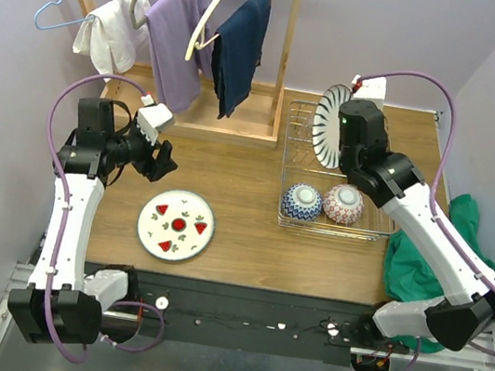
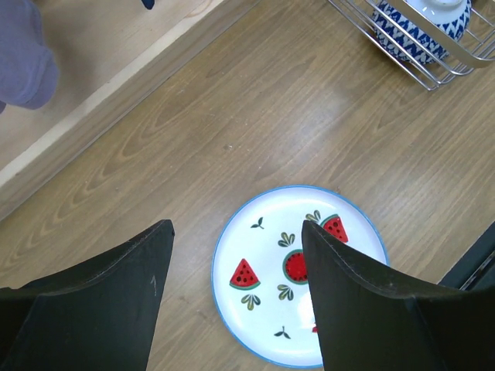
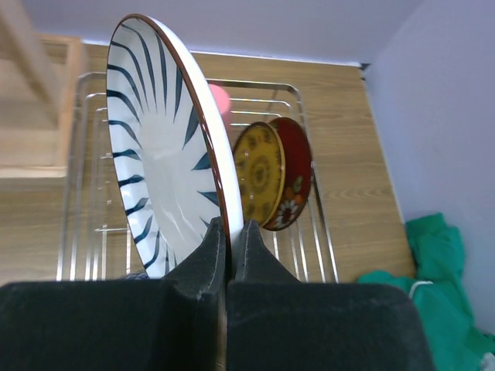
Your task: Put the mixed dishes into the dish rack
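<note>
Counting the dishes gives two bowls, at least three plates and one cup.

1. Bowls: a blue-and-white bowl (image 1: 302,201) and a red-pink bowl (image 1: 344,203) sit side by side, just touching, at the near end of the dish rack (image 1: 287,154). Both are round and glazed, with fine patterns.
2. Plates:
   - A striped plate (image 3: 158,154), white with dark blue radial stripes and a dark rim, stands on edge over the far end of the rack. The right gripper (image 3: 228,232) has its fingers clenched on the plate's lower rim. Contact between plate and wire cannot be determined.
   - A red floral plate (image 3: 298,174) stands upright in the rack, with a yellow patterned disc (image 3: 259,174) against it.
   - A watermelon plate (image 1: 176,224), white with a blue edge, lies flat on the table (image 1: 248,242), outside the rack.
3. Cup: a pink cup (image 3: 220,99) shows only as a small patch behind the striped plate's rim.

The left gripper (image 2: 236,232) hangs above the watermelon plate with its fingers spread wide, holding nothing.

The rack is a rectangular silver wire basket with low sides. The table is brown wood grain. Three garments hang on a wooden clothes stand (image 1: 238,128) at the far side. A green cloth (image 1: 415,259) lies at the right edge. The walls are pale lilac.
</note>
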